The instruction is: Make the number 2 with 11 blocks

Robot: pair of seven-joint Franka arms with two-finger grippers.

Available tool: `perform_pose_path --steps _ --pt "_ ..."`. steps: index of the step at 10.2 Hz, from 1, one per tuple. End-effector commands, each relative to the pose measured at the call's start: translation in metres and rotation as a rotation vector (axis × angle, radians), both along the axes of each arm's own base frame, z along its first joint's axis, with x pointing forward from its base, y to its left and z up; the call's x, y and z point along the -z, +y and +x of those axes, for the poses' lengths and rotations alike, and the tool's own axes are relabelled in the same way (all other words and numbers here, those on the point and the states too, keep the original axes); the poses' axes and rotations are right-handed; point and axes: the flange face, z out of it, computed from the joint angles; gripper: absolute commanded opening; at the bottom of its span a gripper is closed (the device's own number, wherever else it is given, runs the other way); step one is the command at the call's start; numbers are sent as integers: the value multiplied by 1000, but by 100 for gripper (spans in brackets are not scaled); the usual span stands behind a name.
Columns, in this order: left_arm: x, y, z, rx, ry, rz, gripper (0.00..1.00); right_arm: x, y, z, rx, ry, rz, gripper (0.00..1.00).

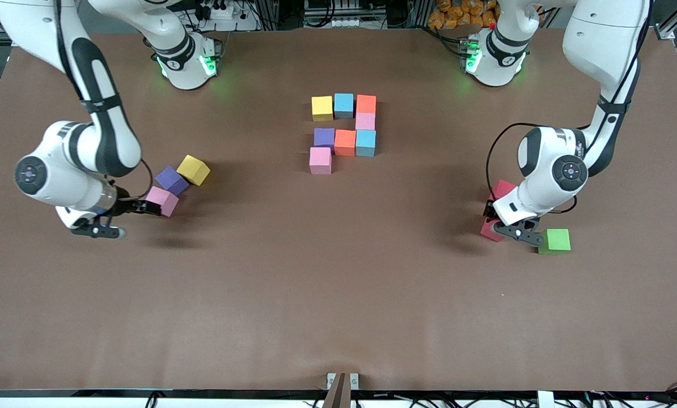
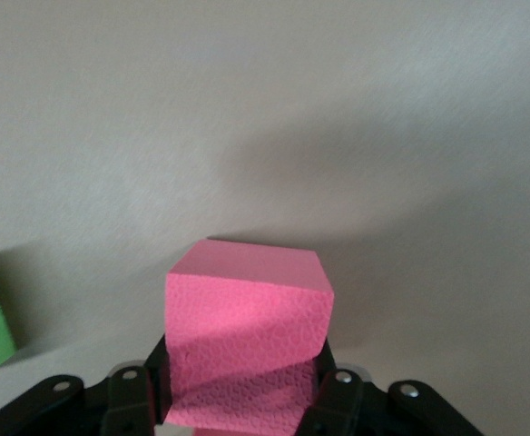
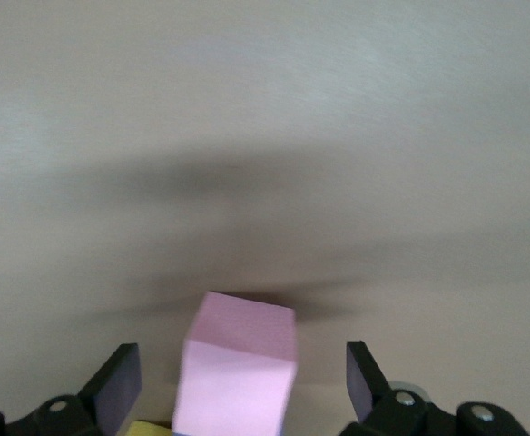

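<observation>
Left gripper: mine, closing on a small matte red foam cube, low at the left arm's end of the table; the wrist view shows the fingers at the cube's two sides.
Second red cube: on the table just beside the first one, farther from the front camera.
Green cube: just beside my left gripper; not part of the figure.
Right gripper: wide open, straddling a pale pink foam cube without touching it, at the right arm's end of the table.
Purple cube and yellow cube: in a touching row with the pink one, farther from the front camera.
Unfinished number 2: eight cubes at mid-table; top row, connector, middle row and one pink cube below.
Key relation: the open bottom row lies nearer the front camera than that pink cube, so, in my judgement, my red cube must travel toward the table's middle, my left arm being nearest.
</observation>
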Motion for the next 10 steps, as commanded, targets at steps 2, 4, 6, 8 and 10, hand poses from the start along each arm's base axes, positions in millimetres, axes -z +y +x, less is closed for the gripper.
perform_pose_path --steps 2,4,6,8,10 --pt "-20 -71 8 -154 -28 -79 46 14 -27 -18 160 9 97 100" --pt "-30 -119 1 -223 -32 -103 46 27 -19 -20 216 22 142 100" --pt "-35 -183 -10 -304 -35 -127 45 36 -3 -19 230 19 156 100" --pt "-35 -231 -12 -364 -39 -152 45 44 11 -26 238 28 165 100" --pt "-30 -272 -12 -402 -38 -175 45 57 23 -37 233 9 142 100"
